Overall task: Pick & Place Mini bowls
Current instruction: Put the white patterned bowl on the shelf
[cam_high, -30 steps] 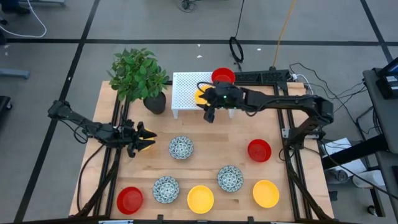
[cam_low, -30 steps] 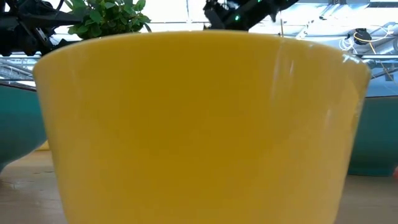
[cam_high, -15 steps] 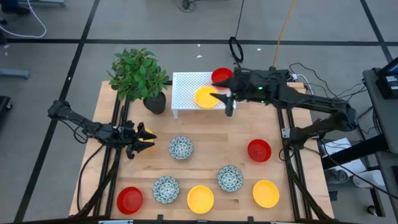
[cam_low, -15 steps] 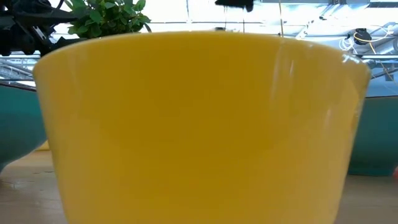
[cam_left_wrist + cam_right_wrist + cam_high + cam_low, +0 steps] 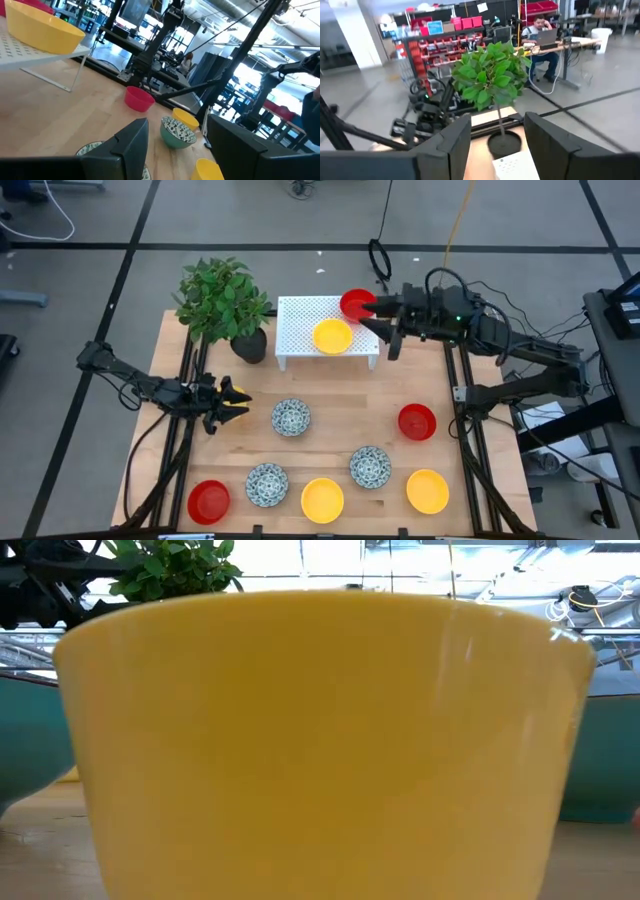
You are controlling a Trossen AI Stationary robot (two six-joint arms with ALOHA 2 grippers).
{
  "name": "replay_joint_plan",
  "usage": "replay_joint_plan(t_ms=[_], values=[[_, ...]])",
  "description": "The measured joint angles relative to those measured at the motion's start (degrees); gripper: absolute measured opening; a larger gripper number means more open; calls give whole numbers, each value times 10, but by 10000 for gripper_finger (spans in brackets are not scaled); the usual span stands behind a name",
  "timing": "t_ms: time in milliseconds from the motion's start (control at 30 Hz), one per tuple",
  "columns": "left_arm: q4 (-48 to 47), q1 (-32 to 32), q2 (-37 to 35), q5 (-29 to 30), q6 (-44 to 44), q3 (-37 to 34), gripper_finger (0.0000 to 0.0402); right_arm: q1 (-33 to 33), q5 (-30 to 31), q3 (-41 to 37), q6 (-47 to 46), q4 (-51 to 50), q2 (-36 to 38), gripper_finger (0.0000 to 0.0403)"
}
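Note:
A yellow mini bowl point(image 5: 332, 336) and a red one point(image 5: 357, 304) sit on a white perforated rack point(image 5: 300, 315) at the table's far side. My right gripper point(image 5: 378, 332) hovers open just off the rack's right end, raised, with nothing between its fingers point(image 5: 497, 145). Several more mini bowls rest on the table: speckled ones point(image 5: 291, 417) point(image 5: 370, 467) point(image 5: 267, 484), yellow ones point(image 5: 322, 499) point(image 5: 427, 490), red ones point(image 5: 417, 421) point(image 5: 208, 501). My left gripper point(image 5: 238, 404) waits open at the table's left point(image 5: 175, 150). One yellow bowl point(image 5: 320, 740) fills the low view.
A potted plant point(image 5: 222, 300) in a black pot point(image 5: 249, 345) stands left of the rack and shows ahead of my right gripper point(image 5: 492, 75). Bare wood lies between the rack and the bowls nearer the front. A person sits at a desk far behind point(image 5: 540, 25).
My right gripper has drawn back from over the yellow bowl on the rack toward the table's right edge, rising and rolling as it went. The yellow bowl stays on the rack, now fully uncovered. My left gripper has kept still.

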State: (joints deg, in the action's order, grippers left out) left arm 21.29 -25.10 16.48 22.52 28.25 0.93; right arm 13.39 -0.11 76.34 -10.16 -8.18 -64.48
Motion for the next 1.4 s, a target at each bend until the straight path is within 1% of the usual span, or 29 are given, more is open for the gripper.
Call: replay_joint_plan(t_ms=[133, 267, 500, 633, 833, 1067, 1133, 1233, 1300, 1400], values=[[0, 0, 0, 1, 26, 0, 207, 0, 0, 0, -44, -1, 2, 171], [14, 0, 0, 0, 59, 0, 207, -8, 1, 0, -57, 0, 2, 171], [28, 0, 0, 16, 56, 0, 207, -40, 0, 0, -57, 2, 2, 171], [29, 0, 0, 39, 78, 0, 207, -56, 1, 0, -57, 2, 2, 171], [30, 1, 0, 103, 98, 0, 207, -66, 3, 0, -57, 2, 2, 171], [36, 1, 0, 115, 113, 0, 207, -69, 3, 0, -42, 2, 2, 171], [44, 1, 0, 121, 110, 0, 207, -69, 3, 0, -40, 2, 2, 171], [60, 1, 0, 121, 82, 5, 207, -69, 3, 0, -40, 2, 2, 171], [59, 0, 0, 120, 52, 20, 207, -69, 3, 0, -40, 2, 2, 171], [52, 0, 12, 103, 9, 52, 207, -69, 3, 0, -40, 2, 2, 171]])
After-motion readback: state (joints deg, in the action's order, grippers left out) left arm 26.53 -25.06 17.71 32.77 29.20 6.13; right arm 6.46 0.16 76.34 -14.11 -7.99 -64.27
